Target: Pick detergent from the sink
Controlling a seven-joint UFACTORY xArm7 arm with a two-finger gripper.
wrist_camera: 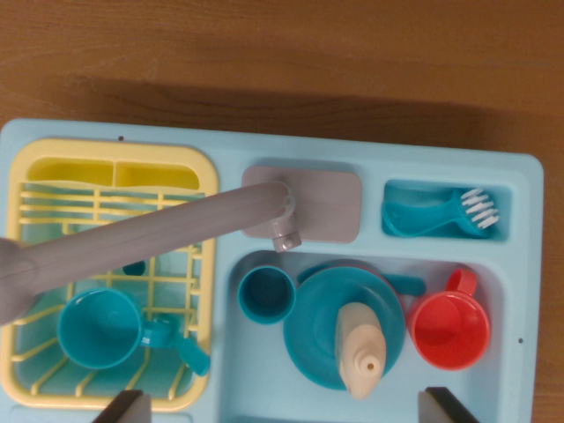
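I am hovering high above the toy sink unit point(529, 176), looking straight down, in the approach step: nothing is grasped yet. My gripper point(286, 407) shows only as two dark fingertips at the bottom edge of the wrist view, set wide apart with nothing between them, so I read it as spread.

The detergent bottle point(359, 348), cream coloured with its nozzle pointing up at me, stands in the sink basin point(256, 370) on a teal plate point(313, 344). A teal cup point(267, 293) sits just beside the plate on the wrist view's left, a red mug point(449, 329) close on its right. The grey faucet point(159, 238) swings out over the yellow drying rack point(207, 264), clear of the bottle.

Next, I judge, I need to shift toward the wrist view's right until the bottle sits between my fingertips, then descend without clipping the red mug or the teal cup.
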